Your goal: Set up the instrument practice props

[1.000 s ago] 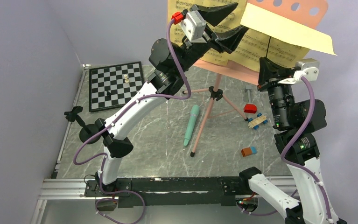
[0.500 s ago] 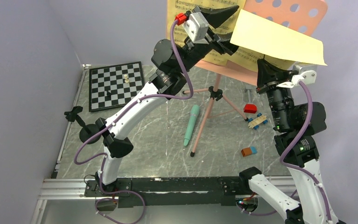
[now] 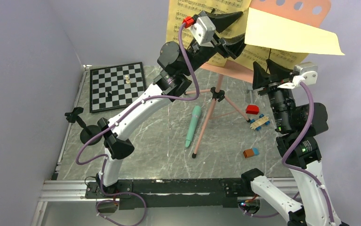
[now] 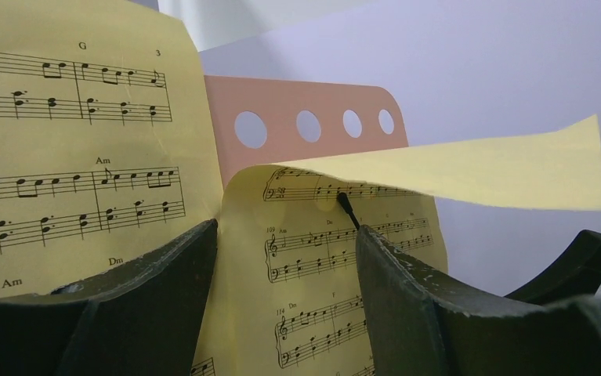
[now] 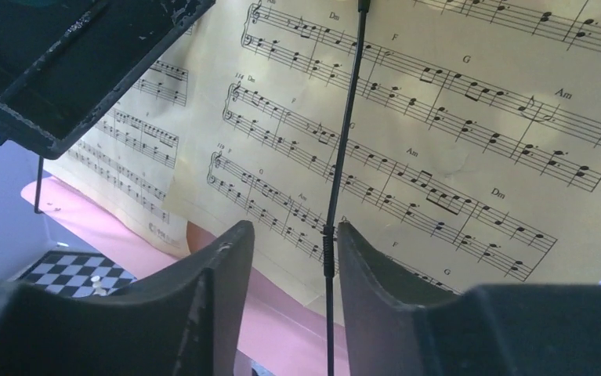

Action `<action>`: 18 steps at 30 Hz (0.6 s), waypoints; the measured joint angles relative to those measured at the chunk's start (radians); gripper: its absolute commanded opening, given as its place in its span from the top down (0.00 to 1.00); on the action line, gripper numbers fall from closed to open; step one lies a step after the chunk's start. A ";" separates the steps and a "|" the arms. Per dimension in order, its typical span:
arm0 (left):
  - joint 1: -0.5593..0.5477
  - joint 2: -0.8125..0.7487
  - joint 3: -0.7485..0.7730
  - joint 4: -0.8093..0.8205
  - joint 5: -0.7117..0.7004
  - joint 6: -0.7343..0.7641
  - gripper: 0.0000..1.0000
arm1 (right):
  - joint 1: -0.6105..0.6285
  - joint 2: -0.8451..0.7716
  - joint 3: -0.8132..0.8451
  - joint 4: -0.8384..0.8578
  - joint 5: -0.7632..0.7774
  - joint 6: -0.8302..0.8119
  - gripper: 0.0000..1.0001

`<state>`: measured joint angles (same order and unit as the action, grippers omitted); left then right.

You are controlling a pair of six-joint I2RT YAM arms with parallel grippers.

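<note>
Left gripper (image 4: pixel 285 229) is hovering released, fingers spread, before the yellow sheet-music pages (image 3: pixel 185 23) leaning on the pink music stand (image 3: pixel 228 71); one page (image 3: pixel 286 35) is curling forward off the stand's top; right gripper (image 5: pixel 293 231) is standing unclenched, the stand's thin black wire (image 5: pixel 342 133) passing between its fingers; mint-green tube (image 3: pixel 192 126) is lying beside the stand's legs; chessboard (image 3: pixel 117 86) is sitting left of the stand.

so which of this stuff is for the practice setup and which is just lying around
For the job:
- music stand
- sheet music
- black stand

Lying about:
- chessboard
- green tube
- toy blocks
</note>
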<state>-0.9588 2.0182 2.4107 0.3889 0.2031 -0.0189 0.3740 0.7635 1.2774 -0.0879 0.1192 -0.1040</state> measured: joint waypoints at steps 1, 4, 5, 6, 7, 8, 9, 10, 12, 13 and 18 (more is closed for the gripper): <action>0.000 0.000 -0.002 0.003 0.000 0.000 0.29 | 0.001 0.000 0.000 -0.002 -0.002 0.001 0.49; 0.000 -0.002 -0.005 0.004 0.000 0.000 0.29 | 0.001 0.000 0.001 -0.013 -0.013 0.000 0.47; 0.000 -0.004 -0.006 0.003 0.000 0.000 0.29 | 0.001 0.000 0.004 -0.022 -0.016 0.000 0.47; 0.000 -0.006 -0.010 0.003 0.000 0.000 0.29 | 0.001 0.002 0.010 -0.033 -0.018 0.000 0.47; 0.000 -0.007 -0.011 0.003 0.000 0.000 0.29 | 0.001 0.003 0.019 -0.043 -0.021 0.000 0.47; 0.000 -0.009 -0.014 0.003 0.000 0.000 0.29 | 0.001 0.003 0.028 -0.048 -0.024 0.000 0.48; 0.000 -0.011 -0.019 0.003 0.000 0.000 0.29 | 0.001 0.003 0.040 -0.053 -0.026 0.000 0.49; 0.000 -0.014 -0.024 0.004 0.001 0.000 0.29 | 0.001 0.003 0.054 -0.057 -0.026 0.000 0.51; 0.000 -0.023 -0.037 0.002 0.002 0.000 0.29 | 0.001 0.005 0.088 -0.065 -0.027 0.000 0.53; 0.000 -0.024 -0.040 0.002 0.002 0.000 0.29 | 0.001 0.006 0.107 -0.070 -0.026 0.000 0.53; 0.000 -0.048 -0.076 -0.006 0.005 0.000 0.29 | 0.001 0.055 0.291 -0.086 -0.020 -0.003 0.54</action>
<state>-0.9588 1.9697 2.3352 0.3824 0.2085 -0.0193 0.3748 0.8185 1.5681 -0.1741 0.0990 -0.1066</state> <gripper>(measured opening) 0.711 0.464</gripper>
